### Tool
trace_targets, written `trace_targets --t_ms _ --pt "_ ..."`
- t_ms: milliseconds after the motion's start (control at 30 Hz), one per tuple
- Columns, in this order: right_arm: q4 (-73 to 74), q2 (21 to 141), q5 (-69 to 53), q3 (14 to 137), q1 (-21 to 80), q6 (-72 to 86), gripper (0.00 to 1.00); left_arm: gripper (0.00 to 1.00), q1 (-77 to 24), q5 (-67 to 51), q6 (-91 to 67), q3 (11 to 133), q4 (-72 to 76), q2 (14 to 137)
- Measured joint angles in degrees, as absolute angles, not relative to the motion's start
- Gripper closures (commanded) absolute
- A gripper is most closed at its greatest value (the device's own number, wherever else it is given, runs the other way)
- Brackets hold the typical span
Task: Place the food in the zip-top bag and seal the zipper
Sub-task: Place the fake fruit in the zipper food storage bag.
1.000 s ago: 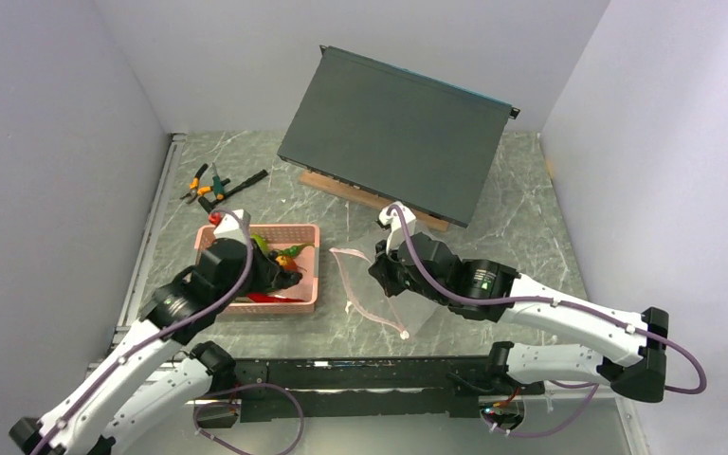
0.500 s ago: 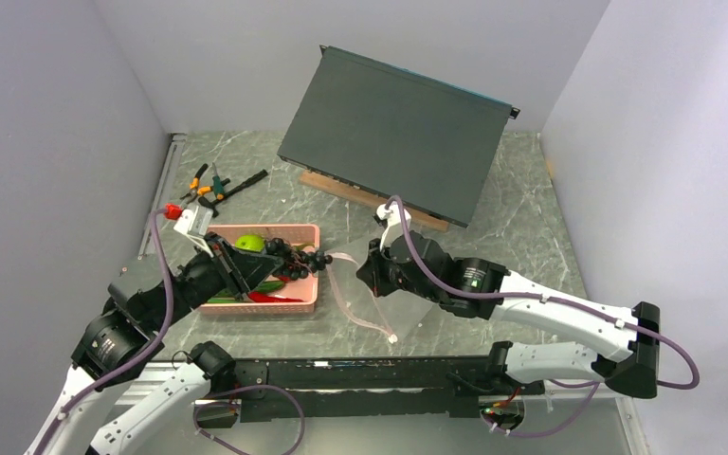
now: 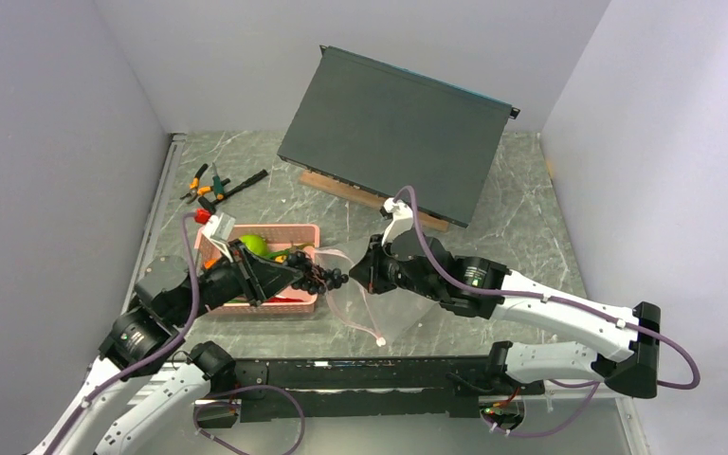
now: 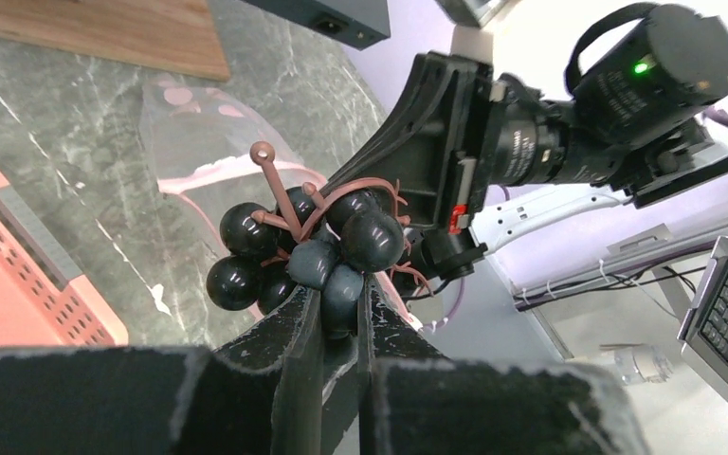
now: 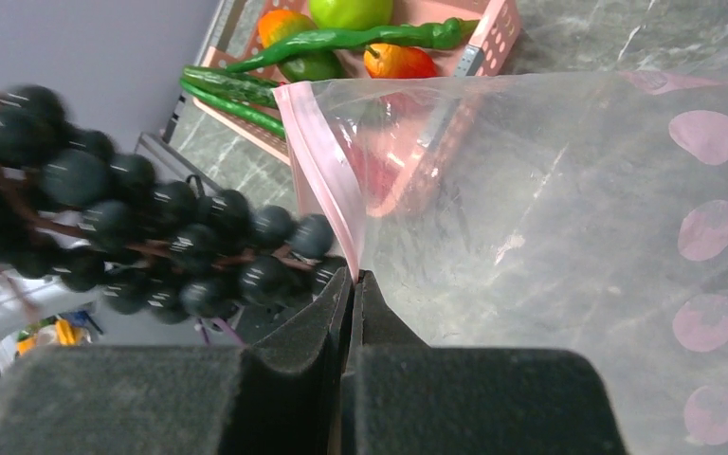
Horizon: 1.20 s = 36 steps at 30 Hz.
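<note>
My left gripper [image 3: 296, 275] is shut on a bunch of black toy grapes [image 3: 325, 277] with a brown stem and holds it in the air at the mouth of the zip-top bag [image 3: 379, 308]. The grapes also show in the left wrist view [image 4: 318, 251] and the right wrist view [image 5: 152, 237]. My right gripper [image 3: 372, 275] is shut on the bag's pink zipper strip [image 5: 322, 185] and holds that edge lifted off the table. The pink basket [image 3: 305, 234] holds a green apple [image 3: 252, 245], a long green pepper [image 5: 360, 38] and red and orange pieces [image 5: 398, 62].
Orange-handled pliers [image 3: 204, 185] lie at the back left. A large dark panel [image 3: 393, 133] leans on a wooden board [image 3: 360, 196] at the back. Grey walls close in both sides.
My left gripper has carried the grapes right, from above the basket to the bag's mouth. My right gripper has lifted the bag's edge a little further.
</note>
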<state>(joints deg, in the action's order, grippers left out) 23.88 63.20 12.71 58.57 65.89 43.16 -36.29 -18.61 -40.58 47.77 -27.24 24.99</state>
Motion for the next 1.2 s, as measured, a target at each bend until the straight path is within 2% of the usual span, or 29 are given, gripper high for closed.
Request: trace_targets --t_ms 333,733,800,933,1033,1067,1200 --pt "21.02 62.33 12.64 58.57 65.32 45.89 1.0 1.0 -36.6 -22.28 -47.86 36.4 -16.47 27.16" --pt "18.17 61.65 11.25 58.57 64.01 48.29 1.0 1.0 -41.58 -21.23 -50.74 33.17 -9.28 33.98" --pt "17.78 61.65 10.85 58.57 63.94 48.49 1.0 0.89 -42.22 -20.73 -50.74 33.17 -9.3 35.14" --pt "17.39 61.63 10.04 58.54 63.94 48.84 1.0 0.47 -42.85 -19.94 -50.41 33.45 -9.63 36.88" --pt "17.39 61.49 9.91 58.39 63.92 49.08 1.0 0.22 -43.11 -19.33 -50.5 34.0 -10.11 37.15" --pt "17.41 61.39 9.91 58.37 63.92 49.08 1.0 0.18 -43.18 -19.2 -50.15 34.15 -10.22 37.01" --pt "17.41 60.23 9.96 57.67 63.92 49.08 1.0 0.15 -43.22 -18.31 -50.19 34.94 -11.05 35.68"
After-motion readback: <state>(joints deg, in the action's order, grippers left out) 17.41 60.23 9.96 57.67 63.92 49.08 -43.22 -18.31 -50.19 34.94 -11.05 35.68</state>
